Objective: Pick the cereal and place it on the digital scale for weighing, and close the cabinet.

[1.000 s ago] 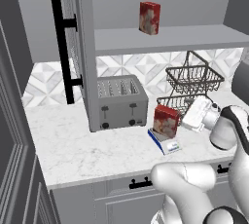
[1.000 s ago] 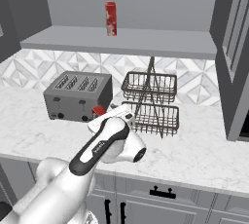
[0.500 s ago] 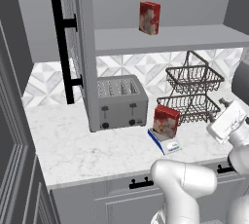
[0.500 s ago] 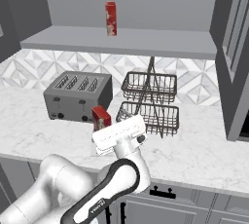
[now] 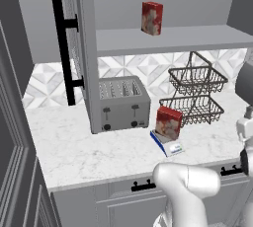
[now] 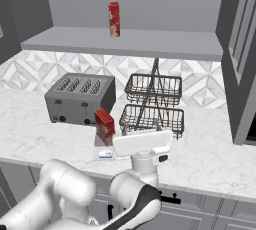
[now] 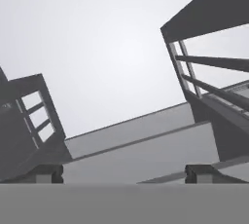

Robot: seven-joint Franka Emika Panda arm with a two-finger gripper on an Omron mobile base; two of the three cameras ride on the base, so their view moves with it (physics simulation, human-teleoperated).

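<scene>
The end effector (image 7: pixel 124 173) is standing wide apart and holding nothing, its fingertips (image 7: pixel 47 173) looking up at the cabinet (image 7: pixel 146 145) with both barred doors swung outward. One cereal box (image 5: pixel 168 122) is sitting upright on the digital scale (image 5: pixel 166 143) near the front edge of the marble table (image 5: pixel 74 152). A look-alike box (image 5: pixel 151 18) is standing on the cabinet shelf (image 5: pixel 168 38). A toaster (image 5: pixel 123 103) is flanking the scale on its left, and a two-tier wire basket (image 5: pixel 195 95) on its right.
</scene>
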